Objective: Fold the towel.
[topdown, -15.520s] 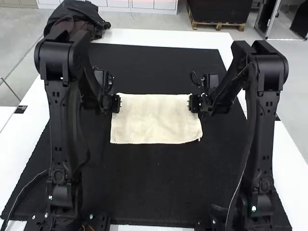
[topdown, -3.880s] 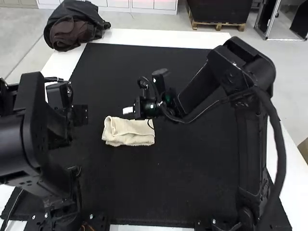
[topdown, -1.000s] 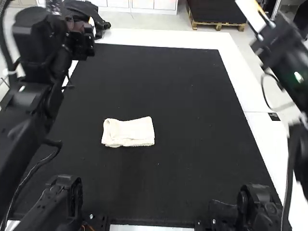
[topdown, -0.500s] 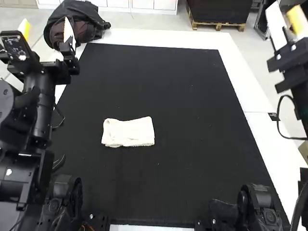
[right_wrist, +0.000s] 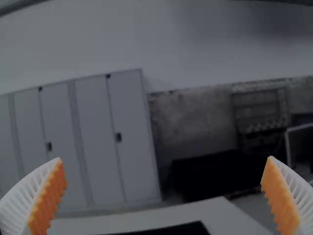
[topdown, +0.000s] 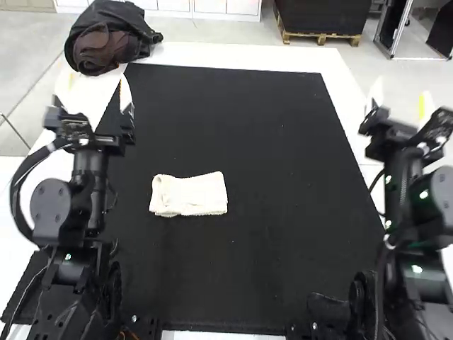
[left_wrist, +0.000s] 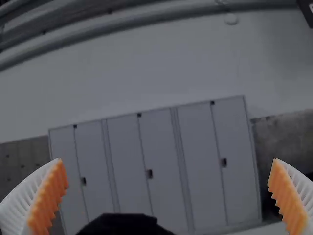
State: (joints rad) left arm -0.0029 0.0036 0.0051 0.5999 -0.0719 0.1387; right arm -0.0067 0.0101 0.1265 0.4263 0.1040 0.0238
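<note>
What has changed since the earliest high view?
The cream cloth towel, then spread wide, now lies folded small, further left. The left gripper and right gripper, then at its far corners, have moved away to left and right and are open. The black mat stayed put.

From far away, I see tall gray cupboards (left_wrist: 124,161) with small dark handles (left_wrist: 149,174), a big plain wall (left_wrist: 146,68) and a rough, bumpy wall part (right_wrist: 195,122) (it looks old to me). The floor (topdown: 205,32) is light gray.
</note>
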